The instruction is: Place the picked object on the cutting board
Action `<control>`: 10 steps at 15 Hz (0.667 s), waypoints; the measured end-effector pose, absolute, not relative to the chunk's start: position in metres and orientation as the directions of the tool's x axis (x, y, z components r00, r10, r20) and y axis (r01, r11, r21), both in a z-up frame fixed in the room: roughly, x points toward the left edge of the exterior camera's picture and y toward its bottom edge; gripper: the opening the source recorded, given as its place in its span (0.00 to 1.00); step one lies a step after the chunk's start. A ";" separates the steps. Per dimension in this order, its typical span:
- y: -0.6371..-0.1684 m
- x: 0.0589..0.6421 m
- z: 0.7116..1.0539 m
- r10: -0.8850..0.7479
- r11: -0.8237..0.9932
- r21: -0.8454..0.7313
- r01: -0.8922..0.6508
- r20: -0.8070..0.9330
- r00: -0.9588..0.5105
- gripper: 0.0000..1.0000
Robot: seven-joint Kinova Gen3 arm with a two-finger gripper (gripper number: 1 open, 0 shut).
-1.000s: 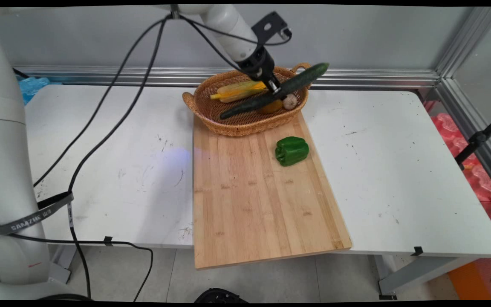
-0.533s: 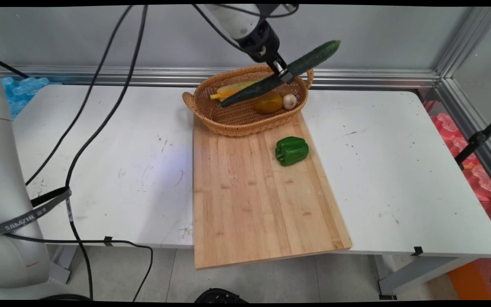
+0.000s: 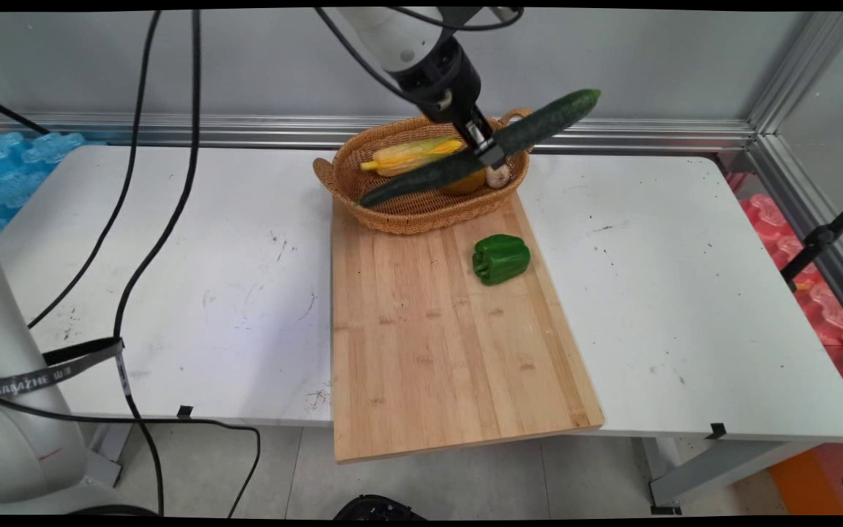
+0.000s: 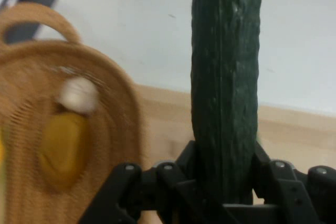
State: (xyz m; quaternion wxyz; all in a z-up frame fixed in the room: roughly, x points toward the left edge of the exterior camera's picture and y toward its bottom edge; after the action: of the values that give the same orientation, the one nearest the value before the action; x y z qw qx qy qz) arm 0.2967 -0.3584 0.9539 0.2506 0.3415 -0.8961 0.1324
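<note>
The tool (image 3: 489,151) is closed on a long dark cucumber (image 3: 481,148), gripping it near its middle and holding it in the air, tilted, above the near rim of a woven basket (image 3: 407,212). Below the tool and toward the camera, a green pepper (image 3: 500,258) lies on a wooden cutting board (image 3: 436,337) that rests on the white tabletop (image 3: 685,293).

The grip looks narrow against such a long, smooth cucumber, so it could pivot or slide between the fingers, and its lower end hangs close enough to the basket rim to catch on it.

Just behind the tool, inside the basket, sit a corn cob (image 3: 410,154), a yellowish fruit and a garlic bulb (image 3: 497,176), both partly hidden by the cucumber.

The hand view shows the cucumber (image 4: 226,87) seated squarely between the linkage, and the fruit (image 4: 64,148) and garlic (image 4: 79,94) uncovered. Only the main view shows the cucumber's full length, the pepper and the corn.
</note>
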 end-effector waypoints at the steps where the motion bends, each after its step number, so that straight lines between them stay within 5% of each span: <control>1: -0.346 0.292 0.954 -0.551 0.734 -0.059 -0.676 0.530 -0.644 0.00; 10: -0.260 0.242 0.929 -0.610 0.734 0.006 -0.679 0.446 -0.655 0.00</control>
State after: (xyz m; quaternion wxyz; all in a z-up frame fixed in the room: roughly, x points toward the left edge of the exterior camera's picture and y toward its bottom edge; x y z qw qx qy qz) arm 0.2417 -0.2597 0.9288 0.2146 0.3555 -0.9061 0.0807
